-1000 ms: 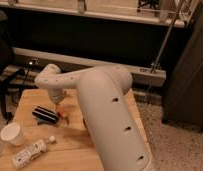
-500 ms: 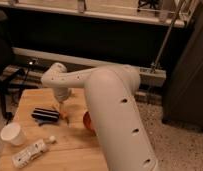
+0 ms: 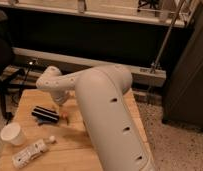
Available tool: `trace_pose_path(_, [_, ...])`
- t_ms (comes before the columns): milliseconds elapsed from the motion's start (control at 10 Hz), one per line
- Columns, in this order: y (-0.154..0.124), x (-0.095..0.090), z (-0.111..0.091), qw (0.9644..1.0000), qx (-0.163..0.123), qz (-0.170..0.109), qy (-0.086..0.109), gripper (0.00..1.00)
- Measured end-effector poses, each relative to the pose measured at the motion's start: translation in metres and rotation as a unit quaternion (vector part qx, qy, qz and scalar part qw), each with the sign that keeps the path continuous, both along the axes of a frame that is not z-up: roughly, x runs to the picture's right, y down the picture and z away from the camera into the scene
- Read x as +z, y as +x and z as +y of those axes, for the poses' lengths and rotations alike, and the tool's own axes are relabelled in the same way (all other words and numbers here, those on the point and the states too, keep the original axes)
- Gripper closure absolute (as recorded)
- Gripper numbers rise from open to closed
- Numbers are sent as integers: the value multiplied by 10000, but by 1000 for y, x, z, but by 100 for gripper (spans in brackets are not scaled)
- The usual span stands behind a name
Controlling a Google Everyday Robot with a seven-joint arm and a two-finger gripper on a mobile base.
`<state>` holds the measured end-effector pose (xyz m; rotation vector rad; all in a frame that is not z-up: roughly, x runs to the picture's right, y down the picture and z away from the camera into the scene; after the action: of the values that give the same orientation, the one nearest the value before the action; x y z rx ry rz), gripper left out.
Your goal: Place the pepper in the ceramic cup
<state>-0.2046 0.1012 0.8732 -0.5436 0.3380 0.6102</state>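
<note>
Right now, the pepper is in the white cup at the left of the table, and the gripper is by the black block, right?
Not quite. The pepper is not in the cup; it lies on the table next to the black block. The rest is right: the cup stands at the table's left, and the gripper hangs by the block, just above the pepper. The camera view shows this.

Dim, warm light here from overhead, brightest on my pale arm (image 3: 105, 110) at centre, my gripper (image 3: 62, 106) at centre-left shaded beneath it over the table (image 3: 70, 148), upper frame mostly dark.
</note>
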Motion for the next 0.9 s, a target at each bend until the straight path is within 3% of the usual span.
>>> trace_pose_path(500, [2, -9, 8, 9999, 20, 48, -98, 20])
trace_pose_path(900, [24, -17, 6, 9991, 353, 164, -171, 20])
